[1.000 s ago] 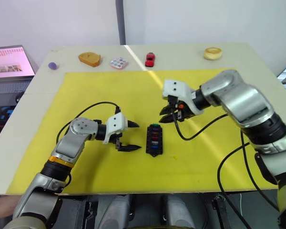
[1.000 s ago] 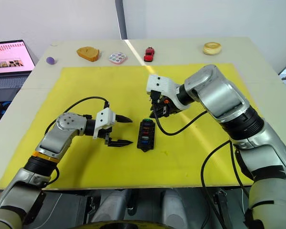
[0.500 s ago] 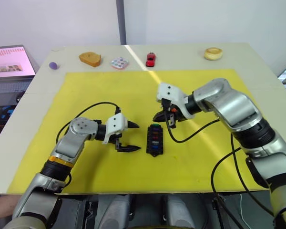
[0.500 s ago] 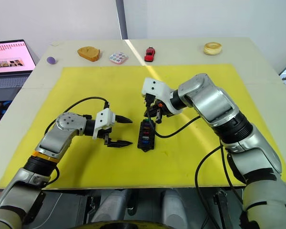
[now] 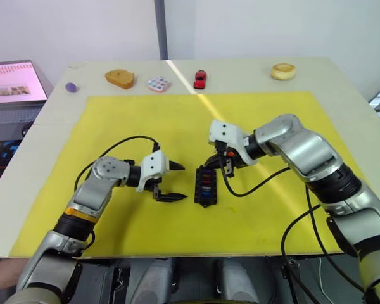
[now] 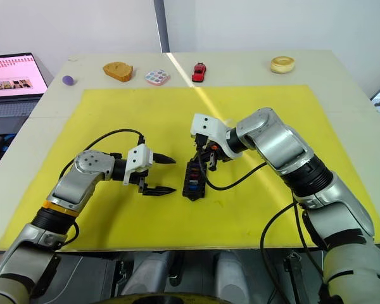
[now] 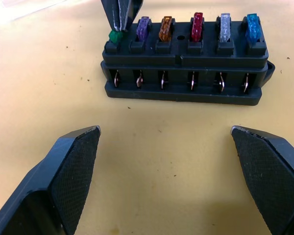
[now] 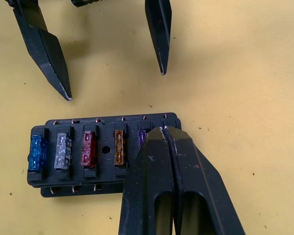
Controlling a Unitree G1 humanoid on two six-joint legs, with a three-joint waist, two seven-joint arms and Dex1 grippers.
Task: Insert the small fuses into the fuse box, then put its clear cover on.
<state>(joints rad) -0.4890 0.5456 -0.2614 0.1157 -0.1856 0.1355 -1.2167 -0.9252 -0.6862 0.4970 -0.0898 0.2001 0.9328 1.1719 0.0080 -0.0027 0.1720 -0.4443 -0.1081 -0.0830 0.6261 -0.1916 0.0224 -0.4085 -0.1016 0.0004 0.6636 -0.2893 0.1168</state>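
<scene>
Where the head views give only coloured specks, the left wrist view shows six fuses [image 7: 196, 27] seated in the fuse box [image 7: 183, 73] mid-mat: green, purple, amber, red, grey, blue. Left gripper [image 5: 171, 182] gapes wide at its 9 o'clock. Right gripper [image 8: 162, 133], fingers pressed together, sits on the green end, hiding it. Red toy car [image 5: 199, 78] at 12, far edge.

Obstacles: small black rectangular fuse box [image 5: 205, 185] at mid yellow mat [image 5: 266, 209]; right claw [image 7: 121, 19], fingers pressed together, atop its far end; left claw [image 5: 171, 182], fingers spread, just beside its left flank. Free room: bare mat right of the box and along the near edge.
</scene>
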